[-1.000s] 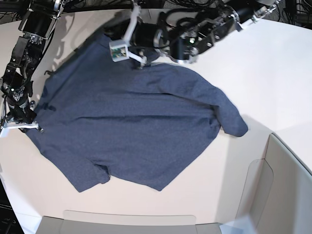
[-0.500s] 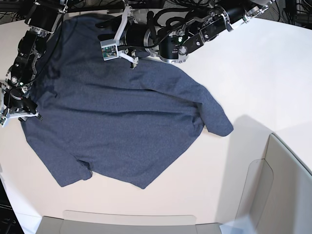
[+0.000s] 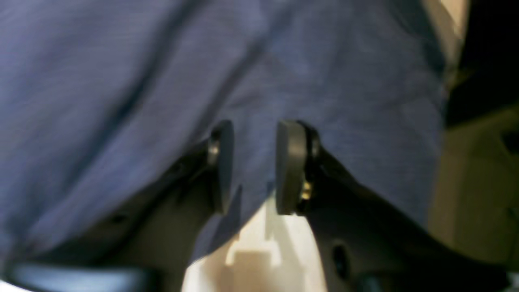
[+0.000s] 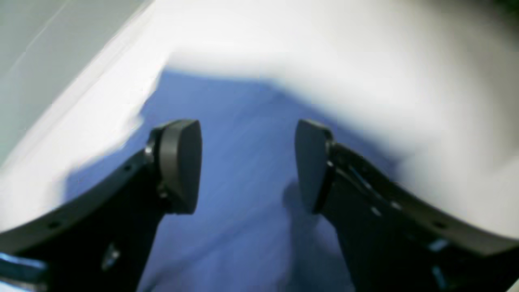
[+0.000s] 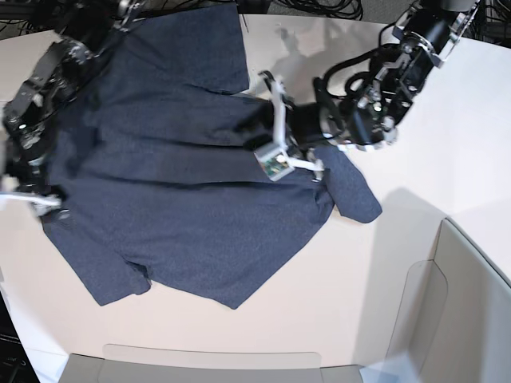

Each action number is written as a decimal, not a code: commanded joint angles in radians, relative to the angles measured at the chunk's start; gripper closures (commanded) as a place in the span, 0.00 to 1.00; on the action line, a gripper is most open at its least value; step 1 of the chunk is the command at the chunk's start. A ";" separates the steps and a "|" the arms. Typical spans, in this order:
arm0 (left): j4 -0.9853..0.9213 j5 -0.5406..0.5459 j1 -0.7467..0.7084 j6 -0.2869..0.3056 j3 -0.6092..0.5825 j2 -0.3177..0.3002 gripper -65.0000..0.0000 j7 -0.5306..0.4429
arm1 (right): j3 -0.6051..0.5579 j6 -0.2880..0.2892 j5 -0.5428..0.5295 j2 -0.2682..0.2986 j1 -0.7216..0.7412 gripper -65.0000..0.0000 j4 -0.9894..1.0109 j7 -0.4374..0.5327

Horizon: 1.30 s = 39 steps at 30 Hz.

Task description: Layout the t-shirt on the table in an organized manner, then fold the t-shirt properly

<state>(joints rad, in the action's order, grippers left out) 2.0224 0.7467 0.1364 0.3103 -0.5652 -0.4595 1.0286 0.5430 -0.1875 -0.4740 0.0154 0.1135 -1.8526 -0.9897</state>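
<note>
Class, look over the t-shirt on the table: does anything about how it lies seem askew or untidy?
Yes. The t-shirt lies skewed across the table, not square to its edge. One sleeve sticks out crumpled by the left gripper, and the hem at the far edge is bunched.

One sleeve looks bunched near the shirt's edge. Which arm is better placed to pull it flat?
Probably the left: its end effector hovers right beside the bunched sleeve of the t-shirt; the right end effector is across the shirt.

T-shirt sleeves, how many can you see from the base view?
2. One sleeve lies at the t-shirt's right edge, by the left arm. The other is at the lower left corner. None seems hidden.
</note>
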 commanded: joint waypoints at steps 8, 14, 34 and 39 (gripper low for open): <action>-0.101 -0.042 0.012 -0.003 0.320 -0.023 1.00 -0.017 | -0.140 0.003 -0.180 -0.070 -0.191 0.57 -0.014 -0.036; -0.190 -0.138 0.018 0.002 0.333 -0.002 1.00 -0.020 | -0.143 0.003 -0.185 -0.056 -0.317 1.00 -0.014 -0.039; -0.199 -0.158 0.007 0.002 0.340 0.008 0.90 -0.018 | -0.151 0.003 0.016 0.249 -0.114 1.00 0.373 -0.034; -0.282 -0.158 -0.028 0.002 0.442 0.005 0.69 -0.018 | -0.151 0.003 0.039 0.246 -0.079 1.00 0.379 -0.039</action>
<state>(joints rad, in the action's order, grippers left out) 1.7283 0.5854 0.0891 0.3134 -0.1352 -0.4423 1.0229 0.3897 -0.1658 -0.4587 0.2565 0.0345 -1.4769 -0.9867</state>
